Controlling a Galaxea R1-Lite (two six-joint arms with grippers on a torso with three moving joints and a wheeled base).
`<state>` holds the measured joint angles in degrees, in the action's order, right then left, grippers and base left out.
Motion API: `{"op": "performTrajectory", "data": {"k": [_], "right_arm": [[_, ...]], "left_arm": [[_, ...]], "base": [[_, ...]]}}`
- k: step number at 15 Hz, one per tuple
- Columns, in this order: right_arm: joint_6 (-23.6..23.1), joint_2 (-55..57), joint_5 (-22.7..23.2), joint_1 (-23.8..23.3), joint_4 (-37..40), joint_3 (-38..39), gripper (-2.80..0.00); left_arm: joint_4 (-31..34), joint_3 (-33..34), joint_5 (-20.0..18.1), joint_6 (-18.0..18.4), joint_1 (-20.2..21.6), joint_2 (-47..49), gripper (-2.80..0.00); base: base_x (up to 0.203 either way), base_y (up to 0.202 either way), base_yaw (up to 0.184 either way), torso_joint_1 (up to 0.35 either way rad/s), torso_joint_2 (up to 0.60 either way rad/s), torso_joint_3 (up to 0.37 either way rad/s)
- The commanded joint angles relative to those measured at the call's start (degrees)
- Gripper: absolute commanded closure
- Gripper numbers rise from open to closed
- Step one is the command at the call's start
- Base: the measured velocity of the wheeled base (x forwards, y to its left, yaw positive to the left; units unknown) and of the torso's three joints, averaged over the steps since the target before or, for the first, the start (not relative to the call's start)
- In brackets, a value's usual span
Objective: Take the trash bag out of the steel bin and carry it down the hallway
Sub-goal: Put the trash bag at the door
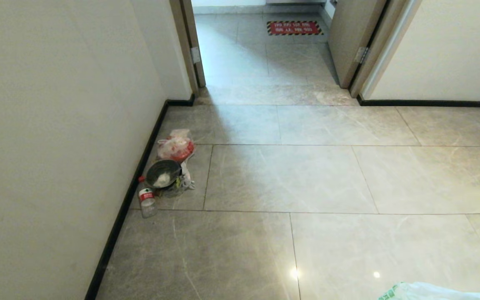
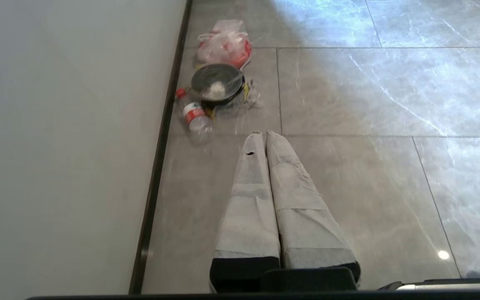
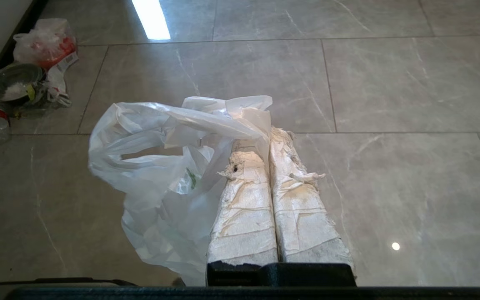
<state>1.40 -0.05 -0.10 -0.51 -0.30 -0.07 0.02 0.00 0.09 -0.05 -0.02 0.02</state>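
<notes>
The trash bag [image 3: 161, 175], thin whitish plastic with a bit of green print, hangs above the floor from my right gripper [image 3: 265, 135], whose taped fingers are shut on its gathered top edge. A corner of the trash bag [image 1: 431, 291] shows at the bottom right of the head view. My left gripper [image 2: 264, 134] is shut and holds nothing, pointing along the hallway floor [image 1: 290, 179] near the left wall. The steel bin is out of view.
Litter lies against the left wall's dark baseboard: a clear bag with red contents [image 1: 176, 146], a black bowl [image 1: 163, 173] and a plastic bottle [image 1: 146, 201]. An open doorway [image 1: 265, 54] with a red floor sign [image 1: 294, 28] lies ahead.
</notes>
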Motion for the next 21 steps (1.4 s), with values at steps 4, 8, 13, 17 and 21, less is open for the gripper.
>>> {"op": "performTrajectory", "data": {"k": [4,8,13,17,21], "right_arm": [[0.0,0.0,0.0,0.1,0.0,0.0,0.0],[-0.1,0.1,0.0,0.1,0.0,0.0,0.0],[-0.1,0.1,0.0,0.1,0.0,0.0,0.0],[0.0,0.0,0.0,0.1,0.0,0.0,0.0],[0.0,0.0,0.0,0.1,0.0,0.0,0.0]], "left_arm": [[0.0,0.0,0.0,0.0,0.0,0.0,0.0],[0.0,0.0,0.0,0.0,0.0,0.0,0.0],[0.0,0.0,0.0,0.0,0.0,0.0,0.0],[0.0,0.0,0.0,0.0,0.0,0.0,0.0],[0.0,0.0,0.0,0.0,0.0,0.0,0.0]], "base": [[0.185,0.0,-0.003,0.002,0.0,0.004],[0.121,0.0,-0.001,0.001,0.0,0.002],[0.0,0.0,0.0,0.0,0.0,0.0],[-0.002,0.01,-0.076,0.002,0.0,0.002],[-0.001,0.01,-0.098,0.001,0.0,-0.001]]}}
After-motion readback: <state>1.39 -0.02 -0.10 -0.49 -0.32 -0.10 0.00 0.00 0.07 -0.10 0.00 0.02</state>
